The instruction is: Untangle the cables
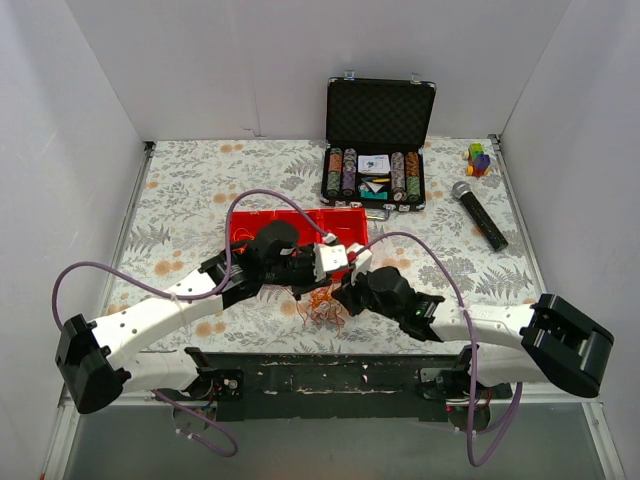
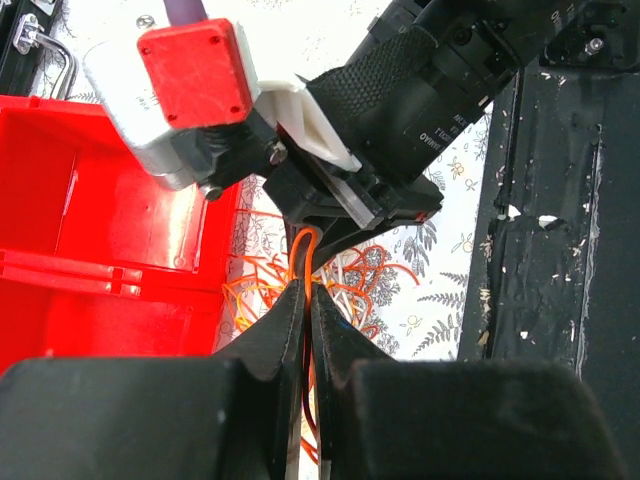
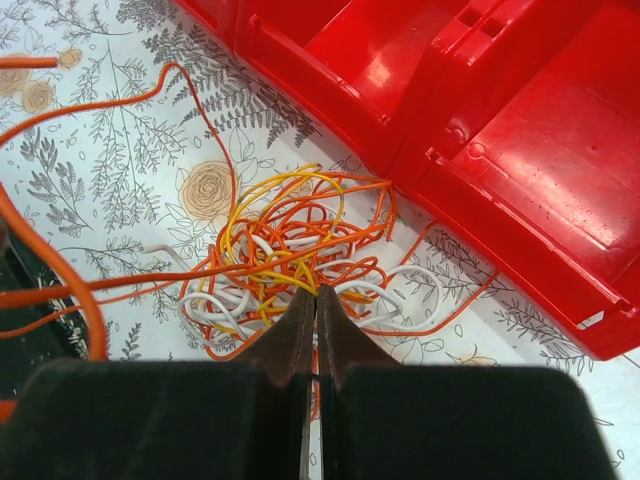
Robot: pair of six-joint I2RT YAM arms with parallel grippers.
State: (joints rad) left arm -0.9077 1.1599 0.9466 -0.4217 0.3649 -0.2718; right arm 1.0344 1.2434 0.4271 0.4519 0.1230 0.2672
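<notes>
The cables (image 3: pixel 285 255) are a clump of thin orange, yellow and white strands on the floral cloth beside the red tray; they also show in the top view (image 1: pixel 322 303) and the left wrist view (image 2: pixel 352 283). My left gripper (image 2: pixel 307 292) is shut on an orange strand that loops up between its tips. My right gripper (image 3: pixel 314 296) is shut over the clump with a yellow strand pinched at its tips. The two grippers (image 1: pixel 338 272) meet close together above the clump.
A red compartment tray (image 1: pixel 340 222) lies just behind the clump. An open black case of poker chips (image 1: pixel 376 172), a microphone (image 1: pixel 478 213) and a small coloured toy (image 1: pixel 479 158) sit at the back right. A black base bar (image 1: pixel 330 375) runs along the near edge.
</notes>
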